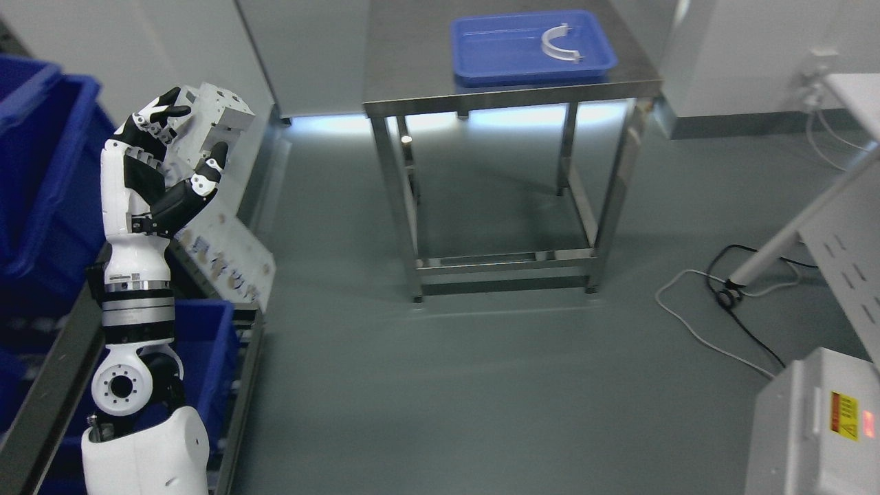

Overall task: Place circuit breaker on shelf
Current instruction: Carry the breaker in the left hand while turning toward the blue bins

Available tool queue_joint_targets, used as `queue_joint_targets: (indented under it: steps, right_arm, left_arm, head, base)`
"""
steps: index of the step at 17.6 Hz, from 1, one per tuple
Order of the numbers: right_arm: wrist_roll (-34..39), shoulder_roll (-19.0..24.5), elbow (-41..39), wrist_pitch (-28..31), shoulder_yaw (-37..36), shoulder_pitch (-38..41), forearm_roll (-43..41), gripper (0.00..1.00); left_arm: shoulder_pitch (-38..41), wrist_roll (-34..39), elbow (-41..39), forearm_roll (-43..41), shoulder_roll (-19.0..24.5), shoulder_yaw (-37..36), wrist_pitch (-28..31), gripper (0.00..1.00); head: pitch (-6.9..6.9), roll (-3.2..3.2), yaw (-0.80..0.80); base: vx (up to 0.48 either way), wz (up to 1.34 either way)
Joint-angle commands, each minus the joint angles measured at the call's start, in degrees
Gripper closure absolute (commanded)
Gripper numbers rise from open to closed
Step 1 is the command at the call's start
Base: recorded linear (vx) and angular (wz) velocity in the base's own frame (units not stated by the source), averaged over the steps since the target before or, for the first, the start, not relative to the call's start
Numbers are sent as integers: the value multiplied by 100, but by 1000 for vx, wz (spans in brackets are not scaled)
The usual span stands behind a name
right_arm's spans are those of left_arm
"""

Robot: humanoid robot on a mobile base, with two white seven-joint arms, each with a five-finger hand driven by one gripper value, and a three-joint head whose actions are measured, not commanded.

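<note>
The left hand (161, 161) is raised, fingers curled around a grey circuit breaker (210, 124), just beside the blue bins (48, 179) on the shelf (41, 385). To its right, open floor (412, 385) reaches the steel table (509, 89).

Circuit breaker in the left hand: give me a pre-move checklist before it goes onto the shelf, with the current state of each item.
1. Grasp: left hand has fingers curled around the white circuit breaker, thumb underneath. Ok.
2. Breaker clear of surroundings: held raised, touching nothing else that can be seen. Ok.
3. Shelf target: blue bins on the rack at the left; the free slot is not visible. Cannot tell.
4. Path between breaker and rack: the tilted white label panel sits just below the hand. Cannot tell if it clears.
5. Right hand: out of view. Cannot tell.
6. Steel table with blue tray: well apart from the arm. Ok.
</note>
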Motion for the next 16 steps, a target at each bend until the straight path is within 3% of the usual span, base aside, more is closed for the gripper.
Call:
queue_joint_targets:
  steps: [1,4,8,10,16]
  right_arm:
    - [-4,-100,2,-174,0,97,3,0]
    - [-4,-100,2,-174,0,97,-5,0]
    - [-4,-100,2,-174,0,97,-5,0]
    - [-4,-100,-7,-174,0,97,3,0]
    - [-4,-100,-7,-174,0,97,-5,0]
  left_arm:
    - [-7,66,-312,154,95,-714,-287,85]
    - [-68,56,-312,154,95,-1223,-658,85]
    - [-288,406,-321,145,95,-2137,-133,85]
    - [-392,776,-321,145,95,-2147,45,85]
    - [-806,777,-312,145,95,-1832,545,85]
  head:
    - [0,0,0]
    - [0,0,0]
    - [0,0,0]
    - [0,0,0]
    - [0,0,0]
  base:
    - [-240,910]
    - [-228,1016]
    - [-267,530]
    - [-377,65]
    - [-365,255]
